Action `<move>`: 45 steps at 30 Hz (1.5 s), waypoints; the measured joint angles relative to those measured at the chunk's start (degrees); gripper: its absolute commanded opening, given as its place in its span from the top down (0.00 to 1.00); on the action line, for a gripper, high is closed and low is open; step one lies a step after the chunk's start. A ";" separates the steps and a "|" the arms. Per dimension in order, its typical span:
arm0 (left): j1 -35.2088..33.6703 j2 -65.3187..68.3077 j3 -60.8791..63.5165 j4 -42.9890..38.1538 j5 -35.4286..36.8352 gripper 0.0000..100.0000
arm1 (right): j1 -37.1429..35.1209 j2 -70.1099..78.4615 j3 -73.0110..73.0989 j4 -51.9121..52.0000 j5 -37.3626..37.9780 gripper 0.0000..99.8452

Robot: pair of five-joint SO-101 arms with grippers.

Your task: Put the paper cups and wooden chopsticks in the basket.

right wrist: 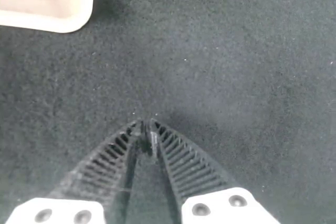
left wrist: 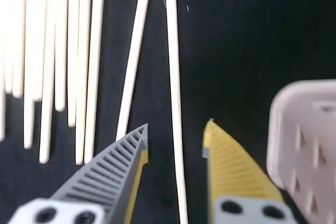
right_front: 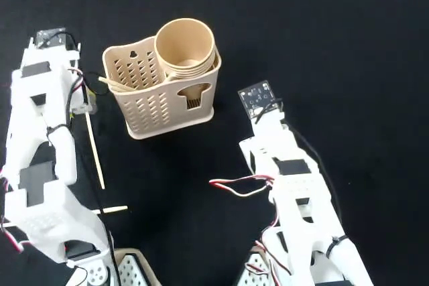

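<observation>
Several slender chopsticks [left wrist: 174, 77], perforated basket [right_front: 151, 108]

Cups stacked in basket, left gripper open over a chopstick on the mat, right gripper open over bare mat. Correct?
One error: the right gripper is shut, fingertips meeting over bare mat, per the right wrist view. The rest stands: paper cups stacked in the basket, left gripper open over a chopstick on the mat.
</observation>
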 measured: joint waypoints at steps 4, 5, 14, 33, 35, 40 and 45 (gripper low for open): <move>0.18 2.90 0.26 -4.57 3.08 0.80 | 0.00 0.00 0.00 0.00 0.00 0.99; 0.18 3.43 0.35 -5.45 3.96 0.81 | 0.00 0.00 0.00 0.00 0.00 0.99; 0.18 8.09 0.35 -7.21 6.59 0.96 | 0.00 0.00 0.00 0.00 0.00 0.99; 0.26 -14.07 2.90 -2.73 6.68 0.97 | 0.00 0.00 0.00 0.00 0.00 0.99; 0.26 -21.54 5.71 -2.73 6.68 0.97 | 0.00 0.00 0.00 0.00 0.00 0.99; 0.26 -42.81 12.48 -3.08 6.68 0.97 | 0.00 0.00 0.00 0.00 0.00 0.99; 0.26 -66.37 19.43 -12.04 6.68 0.97 | 0.00 0.00 0.00 0.00 0.00 0.99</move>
